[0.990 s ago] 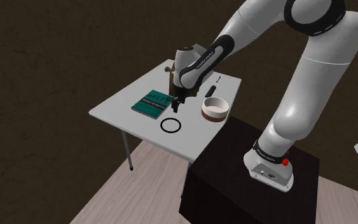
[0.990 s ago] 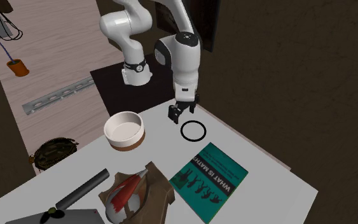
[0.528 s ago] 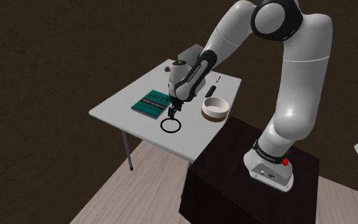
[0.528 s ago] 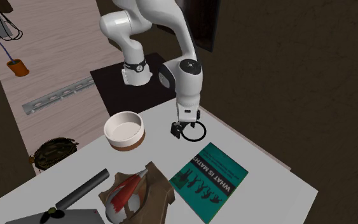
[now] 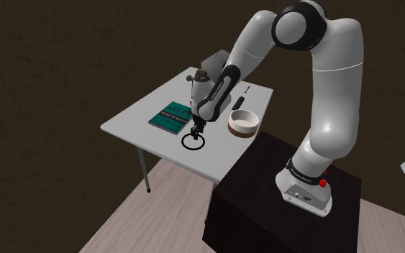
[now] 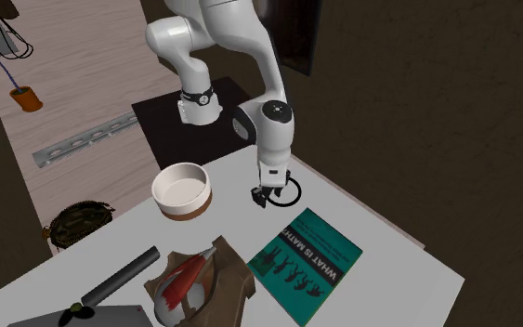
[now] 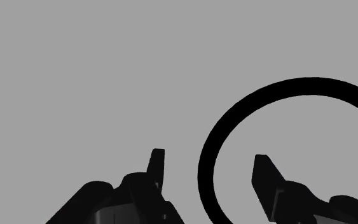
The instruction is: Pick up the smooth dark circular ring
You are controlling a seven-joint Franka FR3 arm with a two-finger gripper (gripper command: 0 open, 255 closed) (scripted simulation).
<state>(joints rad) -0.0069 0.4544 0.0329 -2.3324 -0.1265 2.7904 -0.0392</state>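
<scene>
A thin black ring [image 5: 192, 141] lies flat on the grey table [image 5: 132, 118], near the edge facing the stand. My black gripper [image 5: 194, 133] has come down onto the ring's rim and stands open. In the wrist view the ring [image 7: 238, 118] passes between the fingers of the gripper [image 7: 209, 156]: one fingertip [image 7: 158, 156] is outside the band, the other [image 7: 261, 165] inside the circle. Neither finger touches it. From the second exterior view, the gripper [image 6: 266, 195] covers part of the ring [image 6: 294, 192].
A teal book [image 5: 172, 116] lies just beyond the ring. A white bowl with a brown base [image 5: 242, 122] stands beside the gripper, toward the stand [image 5: 280, 194]. Farther along the table are a brown holder with a red item [image 6: 194, 283] and a dark cylinder [image 6: 120, 277].
The arm has lowered the gripper from above the table down onto the ring's rim. The ring, book and bowl have not moved.
</scene>
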